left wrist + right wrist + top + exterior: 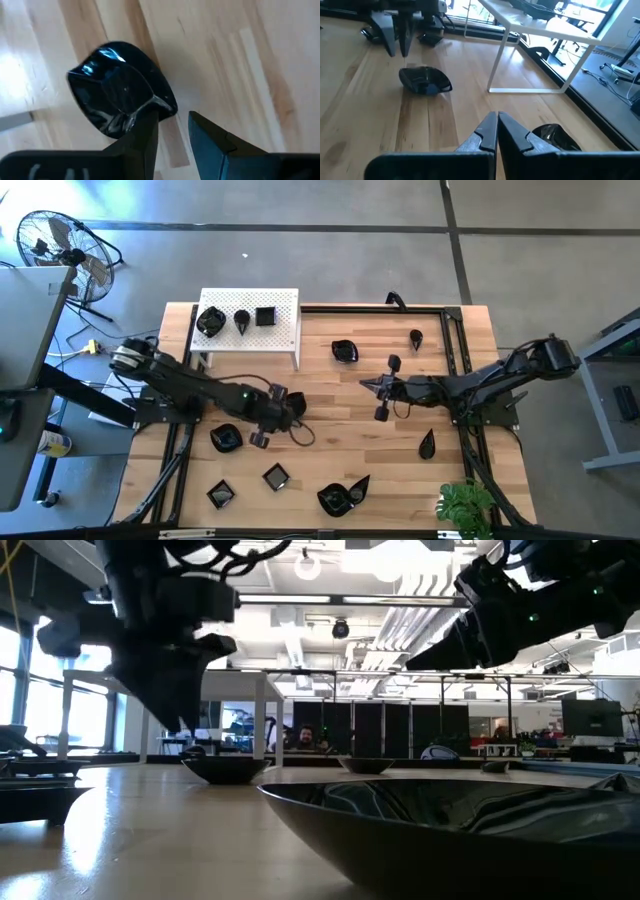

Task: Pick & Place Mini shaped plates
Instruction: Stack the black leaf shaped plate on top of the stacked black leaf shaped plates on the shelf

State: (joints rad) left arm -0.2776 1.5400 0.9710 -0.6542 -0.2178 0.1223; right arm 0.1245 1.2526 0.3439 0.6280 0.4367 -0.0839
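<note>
Hovering with its fingers slightly parted just beside a glossy black dish point(120, 87) near the table's point(330, 405) middle, the left gripper point(172, 132) should pinch the thin rim of this light, stiff, slippery, likely breakable plate.

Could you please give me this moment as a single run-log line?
left gripper: open, above black mini plate lying on the table | right gripper: shut, empty, mid-table | white stand: three plates

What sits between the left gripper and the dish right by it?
Nothing. In the left wrist view the left gripper, fingers apart, hangs just beside the black dish, with only bare wooden table around.
</note>
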